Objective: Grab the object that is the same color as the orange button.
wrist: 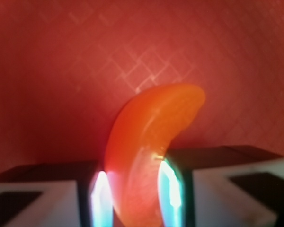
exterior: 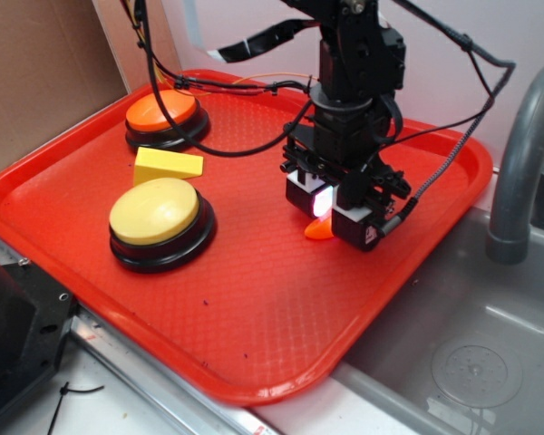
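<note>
The object, a small glossy orange crescent [wrist: 151, 137], fills the middle of the wrist view, pinched between my two glowing pads [wrist: 169, 187]. My gripper [wrist: 135, 198] is shut on it. In the exterior view the gripper [exterior: 331, 213] hangs low over the right part of the red tray [exterior: 254, 308], and the crescent's tip [exterior: 318, 229] pokes out under the fingers, at or just above the tray floor. The orange button [exterior: 160, 112], a round dome on a black base, sits at the tray's far left corner, well away from the gripper.
A pale-yellow domed button [exterior: 156, 216] on a black base and a yellow wedge block [exterior: 166, 165] lie on the tray's left side. A steel sink [exterior: 471, 353] with a grey faucet [exterior: 517, 154] borders the tray on the right. Cables hang over the back of the tray.
</note>
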Controlling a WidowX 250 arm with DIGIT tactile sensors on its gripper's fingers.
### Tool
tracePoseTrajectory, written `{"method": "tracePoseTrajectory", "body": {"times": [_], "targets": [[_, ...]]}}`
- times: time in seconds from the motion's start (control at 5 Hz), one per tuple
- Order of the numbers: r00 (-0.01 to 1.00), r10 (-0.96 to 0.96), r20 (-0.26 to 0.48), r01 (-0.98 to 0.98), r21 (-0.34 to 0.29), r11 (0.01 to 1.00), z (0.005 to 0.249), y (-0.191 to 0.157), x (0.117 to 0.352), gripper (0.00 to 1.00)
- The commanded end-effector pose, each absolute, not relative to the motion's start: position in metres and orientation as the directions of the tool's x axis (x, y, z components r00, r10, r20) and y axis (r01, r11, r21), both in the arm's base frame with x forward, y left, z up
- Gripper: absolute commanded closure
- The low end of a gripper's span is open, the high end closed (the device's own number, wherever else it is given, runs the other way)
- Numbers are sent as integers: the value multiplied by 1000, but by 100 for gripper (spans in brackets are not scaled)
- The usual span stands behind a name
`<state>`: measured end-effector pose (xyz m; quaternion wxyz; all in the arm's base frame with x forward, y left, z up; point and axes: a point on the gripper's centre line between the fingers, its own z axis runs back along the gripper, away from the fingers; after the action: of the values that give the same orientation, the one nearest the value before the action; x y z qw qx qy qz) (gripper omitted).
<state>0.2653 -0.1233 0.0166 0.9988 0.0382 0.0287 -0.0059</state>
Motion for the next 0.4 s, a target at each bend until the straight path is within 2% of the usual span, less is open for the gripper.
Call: {"method": "tracePoseTrajectory", "body": {"times": [0.0, 0.2], "targets": [[996, 85, 29, -86, 55, 995, 69, -100, 268, 100], [986, 137, 93, -139, 21, 990, 110, -86, 262, 100]]}}
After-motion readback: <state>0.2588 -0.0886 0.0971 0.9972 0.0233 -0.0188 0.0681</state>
